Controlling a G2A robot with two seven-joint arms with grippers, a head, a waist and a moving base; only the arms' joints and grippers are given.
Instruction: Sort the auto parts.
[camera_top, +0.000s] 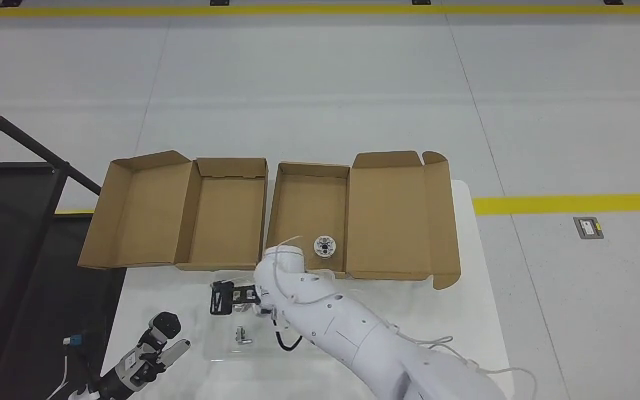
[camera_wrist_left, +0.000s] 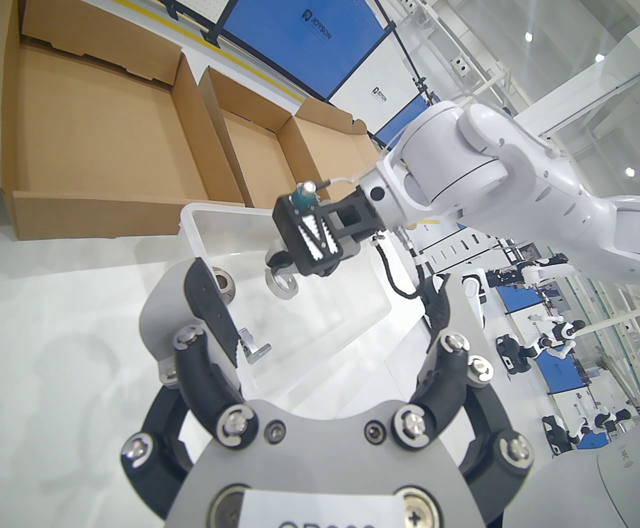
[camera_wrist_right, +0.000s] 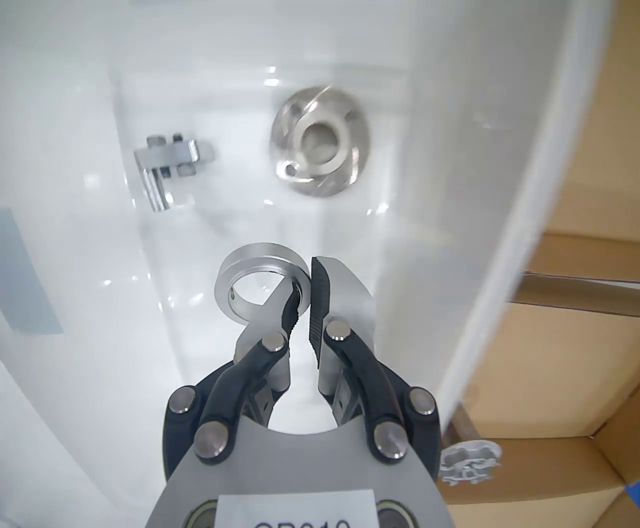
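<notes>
1. R gripper (camera_wrist_right: 305, 282) is down inside the clear tray (camera_wrist_left: 190, 220). Its jaws are nearly closed, pinching the wall of a metal ring (camera_wrist_right: 260, 290), w/ one finger through the hole and the other outside.
2. Can't tell if the ring sits on the tray floor or hangs just off it.
3. Also in the tray: a round flange (camera_wrist_right: 320, 142) w/ bolt holes and a small angle bracket (camera_wrist_right: 167, 162). They lie apart from each other and from the ring.
4. L gripper (camera_top: 172, 338) is over the near-left part of the white table (camera_top: 470, 300), outside the tray. Fingers are spread wide, nothing between them.
5. Two open cardboard boxes stand side by side behind the tray, lids folded out: left box (camera_top: 225, 215) & right box (camera_top: 310, 210).
6. The right box holds one small round part (camera_top: 323, 243) near its front wall (toothed edge, going by the R wrist view).
7. The tray sits just in front of the boxes, near where they meet.
</notes>
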